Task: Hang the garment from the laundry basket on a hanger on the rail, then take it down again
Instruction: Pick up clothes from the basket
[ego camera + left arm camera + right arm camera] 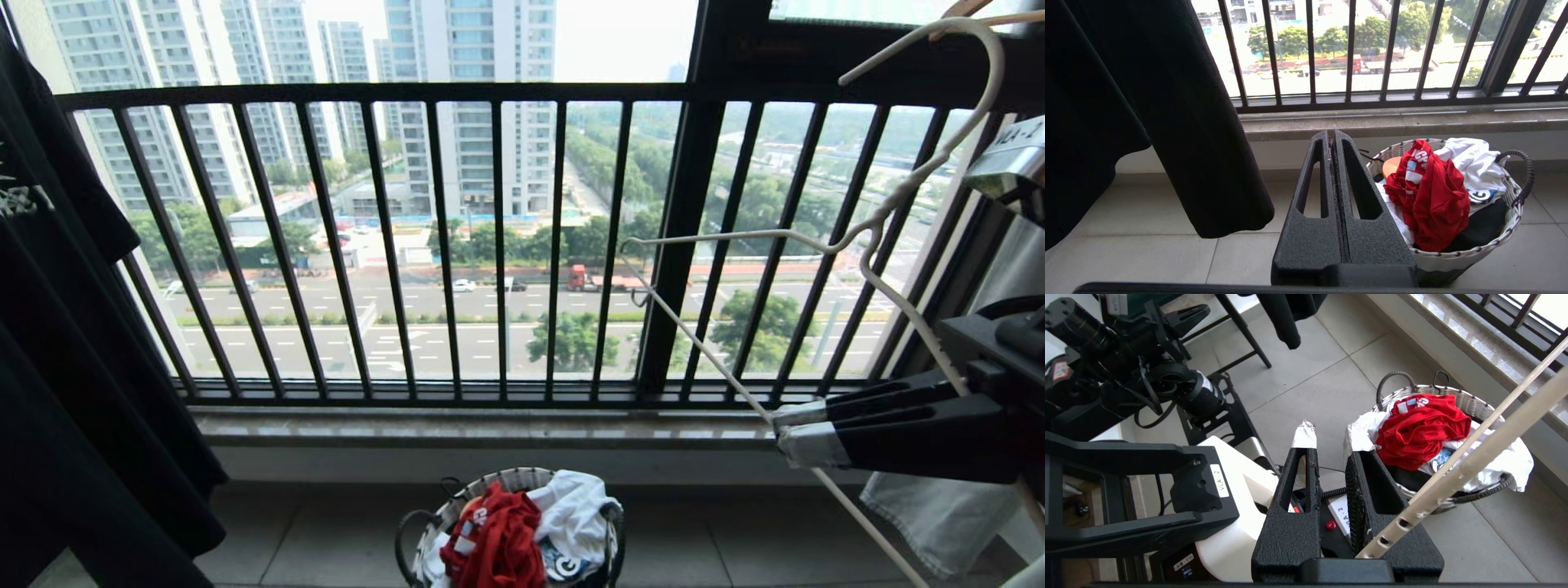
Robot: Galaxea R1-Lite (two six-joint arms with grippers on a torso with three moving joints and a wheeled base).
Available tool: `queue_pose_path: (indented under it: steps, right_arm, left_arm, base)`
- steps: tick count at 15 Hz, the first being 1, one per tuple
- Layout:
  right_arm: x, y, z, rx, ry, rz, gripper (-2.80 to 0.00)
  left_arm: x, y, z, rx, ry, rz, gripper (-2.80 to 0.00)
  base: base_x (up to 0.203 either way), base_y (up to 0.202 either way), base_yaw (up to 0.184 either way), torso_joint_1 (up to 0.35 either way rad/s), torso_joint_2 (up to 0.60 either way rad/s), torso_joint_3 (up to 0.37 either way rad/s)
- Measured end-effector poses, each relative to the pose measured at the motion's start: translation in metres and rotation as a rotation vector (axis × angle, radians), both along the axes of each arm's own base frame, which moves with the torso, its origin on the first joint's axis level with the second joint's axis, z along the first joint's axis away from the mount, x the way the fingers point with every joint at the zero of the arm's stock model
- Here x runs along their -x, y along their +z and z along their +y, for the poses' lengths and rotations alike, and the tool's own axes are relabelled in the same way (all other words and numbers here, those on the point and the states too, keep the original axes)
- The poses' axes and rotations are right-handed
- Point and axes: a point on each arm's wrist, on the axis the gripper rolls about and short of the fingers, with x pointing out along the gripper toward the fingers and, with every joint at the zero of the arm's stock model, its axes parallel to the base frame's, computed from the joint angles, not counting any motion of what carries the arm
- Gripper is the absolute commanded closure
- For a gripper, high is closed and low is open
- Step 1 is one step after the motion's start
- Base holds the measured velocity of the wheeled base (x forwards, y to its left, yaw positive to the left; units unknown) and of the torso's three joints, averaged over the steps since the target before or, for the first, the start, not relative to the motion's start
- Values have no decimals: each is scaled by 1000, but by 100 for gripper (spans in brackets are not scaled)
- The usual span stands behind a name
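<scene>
The red garment (498,531) lies crumpled on top of the laundry basket (451,513) on the floor below the window. It also shows in the left wrist view (1433,200) and the right wrist view (1421,428). At the right my right gripper (788,431) points left, above the basket and to its right, with its taped tips slightly apart. The white wire hanger (865,233) hangs tilted in the air. One of its arms (1457,473) runs down into the root of those fingers. My left gripper (1332,131) is shut and empty, left of the basket (1511,228). The rail is out of view.
A black T-shirt (73,367) hangs at the left. The black barred window railing (498,245) and a stone sill (490,429) lie behind the basket. White clothes (575,510) share the basket, and a pale garment (939,514) hangs at the lower right. My own base (1229,522) stands close to the basket (1474,400).
</scene>
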Motion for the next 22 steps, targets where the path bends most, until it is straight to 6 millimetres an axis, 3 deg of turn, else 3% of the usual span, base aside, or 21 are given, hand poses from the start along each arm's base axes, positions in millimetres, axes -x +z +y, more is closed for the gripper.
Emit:
queue_pose_path:
  steps: [10, 22]
  right_arm:
    - [7, 1, -5, -5, 11, -31, 0]
    - [11, 3, -7, -15, 14, -41, 0]
  left_arm:
    - [0, 0, 0, 0, 0, 1, 0]
    - [0, 0, 0, 0, 0, 0, 0]
  base:
    - [0, 0, 0, -86, 424, 334]
    - [0, 0, 0, -2, 22, 19]
